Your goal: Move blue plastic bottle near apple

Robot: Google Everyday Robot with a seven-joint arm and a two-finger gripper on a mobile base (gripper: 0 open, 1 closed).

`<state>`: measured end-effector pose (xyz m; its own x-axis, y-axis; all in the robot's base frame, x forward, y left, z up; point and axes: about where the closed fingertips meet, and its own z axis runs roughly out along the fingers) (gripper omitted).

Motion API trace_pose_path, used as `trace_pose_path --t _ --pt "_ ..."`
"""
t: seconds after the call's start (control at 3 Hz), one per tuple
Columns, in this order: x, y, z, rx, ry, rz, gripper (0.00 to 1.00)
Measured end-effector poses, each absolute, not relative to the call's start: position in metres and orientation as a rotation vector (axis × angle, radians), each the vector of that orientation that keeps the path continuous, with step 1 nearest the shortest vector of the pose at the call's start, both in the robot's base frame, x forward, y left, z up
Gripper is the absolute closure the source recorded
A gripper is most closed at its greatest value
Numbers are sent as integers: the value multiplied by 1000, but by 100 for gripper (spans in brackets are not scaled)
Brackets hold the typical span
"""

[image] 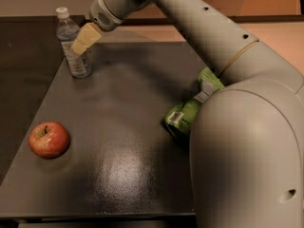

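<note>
The blue plastic bottle [68, 34] stands upright at the far left corner of the dark table [123, 127]; it is clear with a white cap. The red apple [49, 139] lies near the table's left front edge, well apart from the bottle. My gripper [81, 42], with pale yellow tips, reaches in from the upper right. It is at the bottle's right side at mid-height and overlaps it in the view. Whether it touches the bottle I cannot tell.
A green snack bag [186, 112] lies at the right of the table, partly hidden by my arm [247, 127], which fills the right side of the view. The table's left edge runs close to the apple and bottle.
</note>
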<state>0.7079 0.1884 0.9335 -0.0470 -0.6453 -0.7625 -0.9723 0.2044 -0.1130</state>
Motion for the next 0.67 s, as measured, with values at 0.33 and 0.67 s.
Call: trace_pose_path --t 0.33,0.67 --pt "713 198 928 -1500 1763 614 0" --pt "712 205 928 -1500 1745 647 0"
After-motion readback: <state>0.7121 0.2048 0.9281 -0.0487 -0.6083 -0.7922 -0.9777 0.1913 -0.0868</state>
